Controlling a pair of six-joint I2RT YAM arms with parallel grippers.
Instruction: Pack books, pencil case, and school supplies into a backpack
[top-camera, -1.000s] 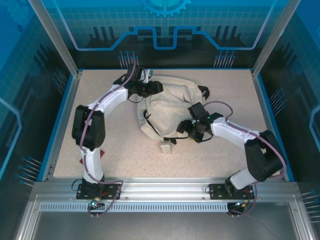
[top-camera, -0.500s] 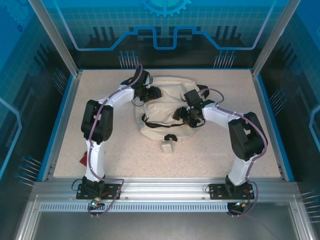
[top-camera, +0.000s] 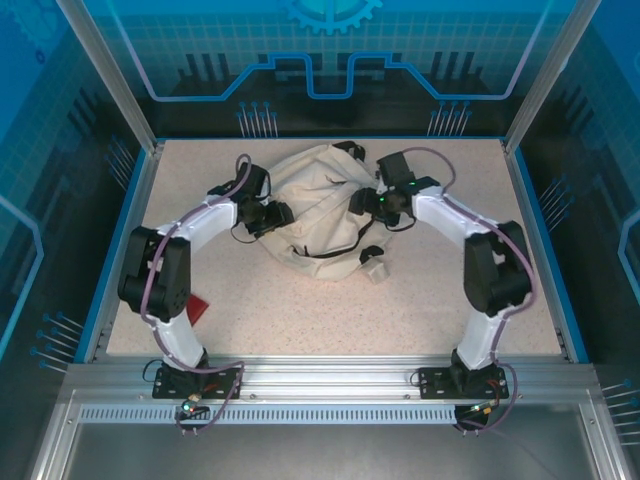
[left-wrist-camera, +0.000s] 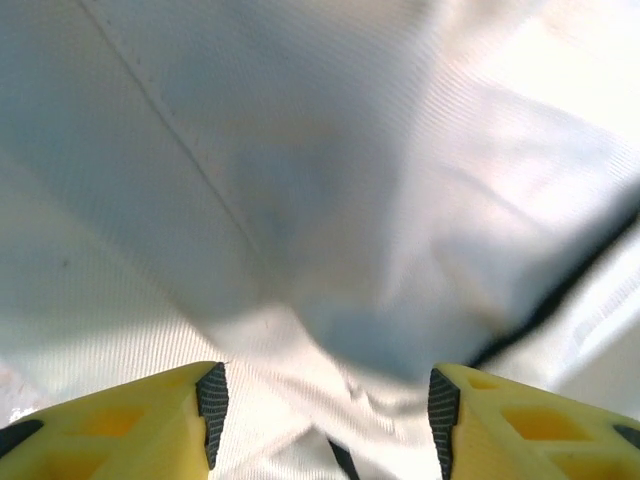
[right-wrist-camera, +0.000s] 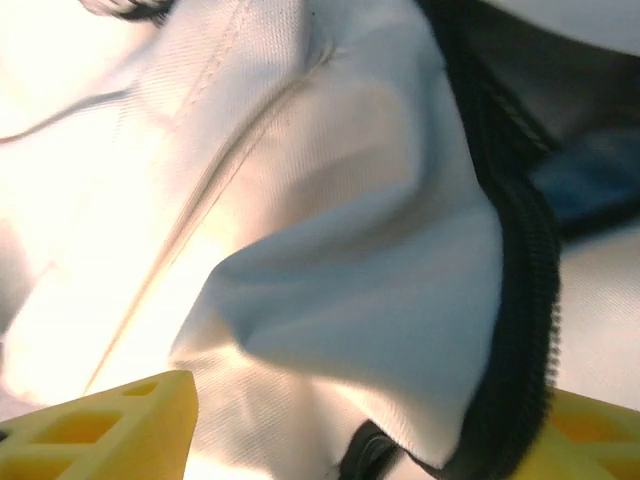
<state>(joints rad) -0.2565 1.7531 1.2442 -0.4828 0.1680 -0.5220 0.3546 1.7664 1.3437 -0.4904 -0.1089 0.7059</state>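
While backpack lies bunched far centre, left gripper meets its left edge, right gripper its right. Cream fabric, black zip. Jaws astride folds; grip: cannot tell.

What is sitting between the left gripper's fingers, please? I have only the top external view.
Observer: In the left wrist view the left gripper has its yellow fingers apart, with a fold of the large soft cream-white fabric backpack bulging between them; whether it is pinched, I cannot tell.
Operator: Thank you. And the other arm?
Observer: The right gripper straddles another fold, and the black zip line runs down to the finger on the picture's right.
Operator: Is anything visible past that zip?
Observer: A dark gap with a dark blue patch; what it is, I cannot tell.
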